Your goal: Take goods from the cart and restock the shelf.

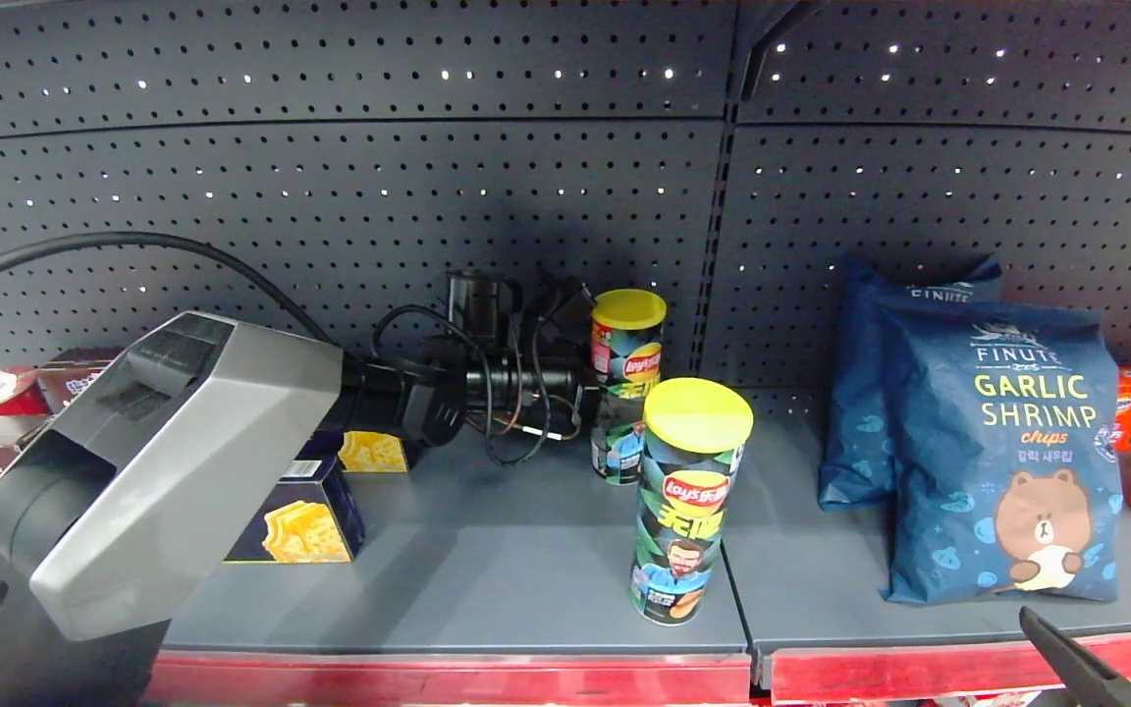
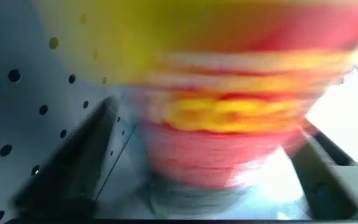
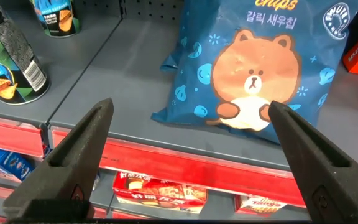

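Grey shelf deck (image 1: pixel 487 570) is carrying a garlic shrimp chips bag (image 1: pixel 1002 452) and a front chip can (image 1: pixel 688 501). Left gripper (image 1: pixel 580 393) is sitting at the rear chip can (image 1: pixel 627 368) (clamped or not, I cannot tell). Right gripper (image 1: pixel 1086 594) is hanging spread wide, empty. Restocking is looking partway done.

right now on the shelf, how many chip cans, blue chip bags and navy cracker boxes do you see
chip cans: 2 (front can, back can)
blue chip bags: 2 (front bag, back bag)
navy cracker boxes: 2 (near box, rear box)
total: 6
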### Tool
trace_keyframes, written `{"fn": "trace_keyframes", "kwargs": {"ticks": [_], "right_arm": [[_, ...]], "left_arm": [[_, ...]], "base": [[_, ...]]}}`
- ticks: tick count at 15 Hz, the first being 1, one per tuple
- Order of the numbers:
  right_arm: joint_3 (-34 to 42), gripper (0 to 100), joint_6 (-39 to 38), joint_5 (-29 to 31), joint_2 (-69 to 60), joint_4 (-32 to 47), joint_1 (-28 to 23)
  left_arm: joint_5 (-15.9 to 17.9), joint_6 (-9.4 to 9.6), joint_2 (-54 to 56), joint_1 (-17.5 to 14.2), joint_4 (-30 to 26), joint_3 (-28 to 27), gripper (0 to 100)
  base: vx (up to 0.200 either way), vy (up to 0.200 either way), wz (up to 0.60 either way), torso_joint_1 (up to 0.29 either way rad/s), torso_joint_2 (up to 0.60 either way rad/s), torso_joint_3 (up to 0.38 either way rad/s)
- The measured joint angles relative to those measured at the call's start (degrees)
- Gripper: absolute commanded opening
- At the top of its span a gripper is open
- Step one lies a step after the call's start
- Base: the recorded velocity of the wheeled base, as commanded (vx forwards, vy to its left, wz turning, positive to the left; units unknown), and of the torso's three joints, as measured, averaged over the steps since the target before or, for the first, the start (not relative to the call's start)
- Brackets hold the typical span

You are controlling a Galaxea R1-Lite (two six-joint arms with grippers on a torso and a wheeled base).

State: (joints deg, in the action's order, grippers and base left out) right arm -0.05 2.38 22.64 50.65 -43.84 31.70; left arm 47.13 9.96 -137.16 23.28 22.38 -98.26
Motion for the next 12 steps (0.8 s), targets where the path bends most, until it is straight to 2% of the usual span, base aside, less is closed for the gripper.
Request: {"fn": "trace_keyframes", "kwargs": {"ticks": [2,4,7,8,10,12], "right_arm": [[0.0,100,0.0,0.0,0.0,0.0,0.0],[0.0,100,0.0,-0.1,0.1,0.0,0.1],[0.0,100,0.0,-0.1,0.1,0.1,0.1],[0.0,100,-0.1,-0.1,0.1,0.1,0.1],[0.0,100,-0.4,0.0,0.1,0.1,0.1],[0.0,100,-0.5,0.0,0.1,0.1,0.2]], "left_arm": [[0.0,0.71,0.1,0.1,0.0,0.1,100],[0.0,3.8,0.8,-0.3,-0.1,0.7,100],[-0.2,6.35,2.8,-1.0,-0.2,5.1,100],[-0.9,6.99,3.8,-1.0,-0.2,6.9,100],[-4.8,7.44,6.8,-1.0,0.3,11.9,100],[-6.5,7.61,10.2,-1.0,0.7,15.9,100]], "base": [[0.0,0.0,0.0,0.0,0.0,0.0],[0.0,0.0,0.0,0.0,0.0,0.0],[0.0,0.0,0.0,0.0,0.0,0.0],[0.0,0.0,0.0,0.0,0.0,0.0],[0.0,0.0,0.0,0.0,0.0,0.0],[0.0,0.0,0.0,0.0,0.0,0.0]]}}
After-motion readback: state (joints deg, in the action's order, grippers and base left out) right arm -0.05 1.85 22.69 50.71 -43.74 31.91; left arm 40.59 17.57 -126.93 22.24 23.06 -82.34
